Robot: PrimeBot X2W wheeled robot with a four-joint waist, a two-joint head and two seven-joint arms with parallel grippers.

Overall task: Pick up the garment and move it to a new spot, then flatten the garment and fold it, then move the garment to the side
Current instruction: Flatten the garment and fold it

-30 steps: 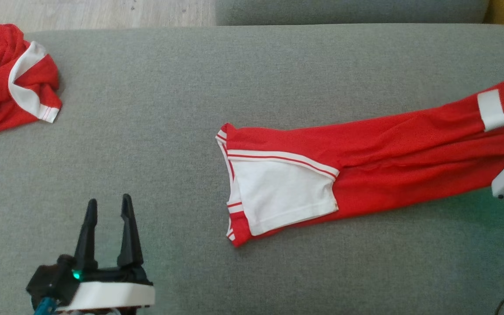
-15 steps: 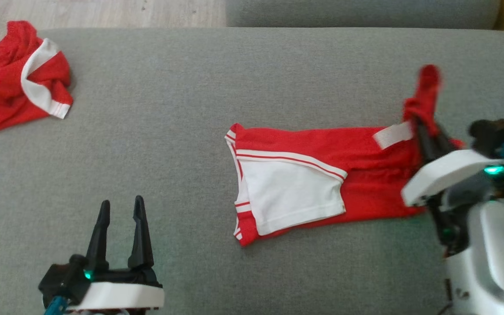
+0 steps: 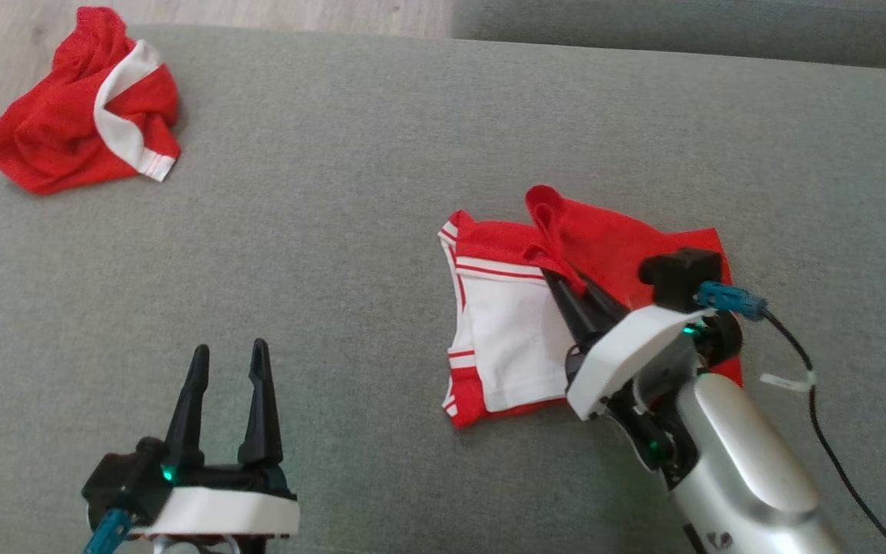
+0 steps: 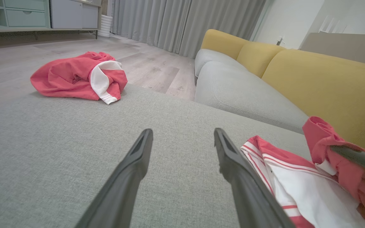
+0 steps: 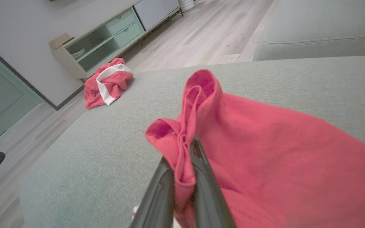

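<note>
A red garment with white panels and striped trim lies on the grey cushion, right of centre. My right gripper is shut on its red end, which is drawn back over the white part so the cloth lies doubled. In the right wrist view the bunched red fabric is pinched between the two dark fingers. At the lower left my left gripper hovers open over bare cushion, nothing between its fingers. The garment's white panel lies to their right.
A second red and white garment lies crumpled at the cushion's far left corner, near the edge above the wooden floor. A yellow sofa back rises behind the cushion. A black cable trails from my right wrist.
My right gripper has carried the garment's red end leftward over the white part, folding the long stretched cloth in half. The head camera has shifted. The left gripper stays open in place.
</note>
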